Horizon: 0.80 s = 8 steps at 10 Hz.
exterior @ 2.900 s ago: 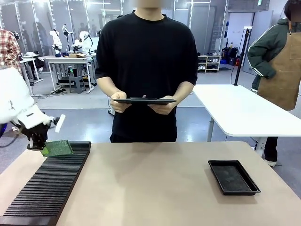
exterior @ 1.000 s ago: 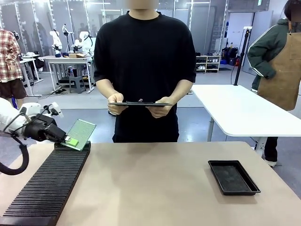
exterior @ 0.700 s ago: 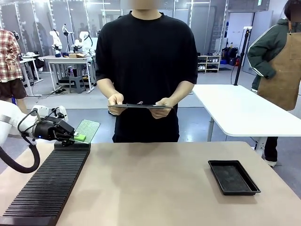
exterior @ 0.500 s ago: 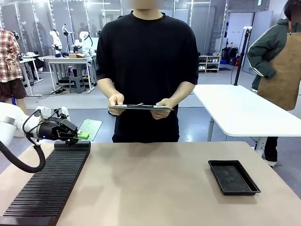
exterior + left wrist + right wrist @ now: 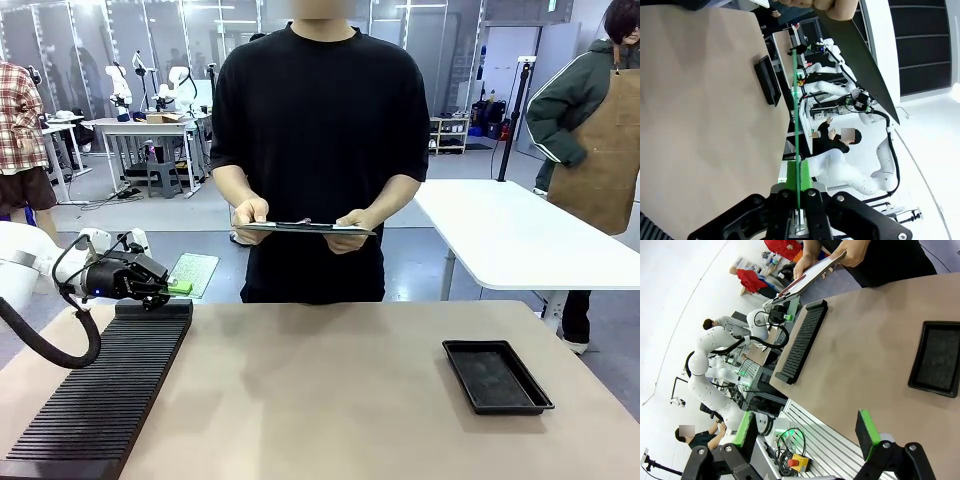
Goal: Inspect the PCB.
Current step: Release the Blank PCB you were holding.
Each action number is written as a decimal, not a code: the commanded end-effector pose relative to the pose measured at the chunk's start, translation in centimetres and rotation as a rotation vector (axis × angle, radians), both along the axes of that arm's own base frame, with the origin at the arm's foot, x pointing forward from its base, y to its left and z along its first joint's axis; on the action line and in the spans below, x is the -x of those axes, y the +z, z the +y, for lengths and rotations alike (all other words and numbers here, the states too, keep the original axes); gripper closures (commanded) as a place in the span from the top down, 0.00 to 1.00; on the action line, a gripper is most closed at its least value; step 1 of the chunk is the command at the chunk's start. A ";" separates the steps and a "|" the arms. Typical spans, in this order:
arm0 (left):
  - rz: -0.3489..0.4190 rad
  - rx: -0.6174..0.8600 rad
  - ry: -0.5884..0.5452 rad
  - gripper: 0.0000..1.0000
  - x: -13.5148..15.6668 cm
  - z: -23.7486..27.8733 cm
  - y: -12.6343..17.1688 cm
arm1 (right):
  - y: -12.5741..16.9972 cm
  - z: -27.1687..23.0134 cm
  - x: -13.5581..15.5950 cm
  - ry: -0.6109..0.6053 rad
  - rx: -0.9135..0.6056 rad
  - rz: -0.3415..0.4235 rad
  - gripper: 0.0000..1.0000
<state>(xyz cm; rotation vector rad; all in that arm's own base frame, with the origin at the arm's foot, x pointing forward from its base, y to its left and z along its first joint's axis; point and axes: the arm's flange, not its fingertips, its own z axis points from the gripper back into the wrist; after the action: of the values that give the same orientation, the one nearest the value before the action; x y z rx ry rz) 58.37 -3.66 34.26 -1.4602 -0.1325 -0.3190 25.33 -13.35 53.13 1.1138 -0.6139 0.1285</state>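
- The left claw (image 5: 174,289), black with green pads, is clamped narrow on one edge of the PCB (image 5: 193,272).
- The PCB is a thin flat rectangle with a pale, speckled green face. It hangs in the air at the far left, just over the far end of the rack (image 5: 108,392) and tilted.
- In the left wrist view the PCB (image 5: 796,145) shows edge-on as a fine green line between the left claw's (image 5: 799,196) pads.
- The rack is long, black and closely ribbed, lying on the left of the matte tan surface (image 5: 330,410).
- A shallow black rectangular tray (image 5: 497,376) with a raised rim sits at the right, well apart from the rack.
- The right claw (image 5: 806,431) stands wide and holds nothing.
- A person (image 5: 320,130) at the far side holds a thin dark clipboard (image 5: 305,228) in both hands.
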 end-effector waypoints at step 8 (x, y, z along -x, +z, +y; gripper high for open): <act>-0.006 -0.012 -0.006 0.03 0.2 0.1 0.4 | 0.1 -0.1 -0.2 0.004 -0.001 -0.021 1.00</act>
<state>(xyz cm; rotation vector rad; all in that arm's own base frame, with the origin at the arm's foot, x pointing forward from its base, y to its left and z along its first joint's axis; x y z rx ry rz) 58.36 -3.65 34.26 -1.4591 -0.1316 -0.3199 25.38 -13.37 53.06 1.1151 -0.6128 0.1278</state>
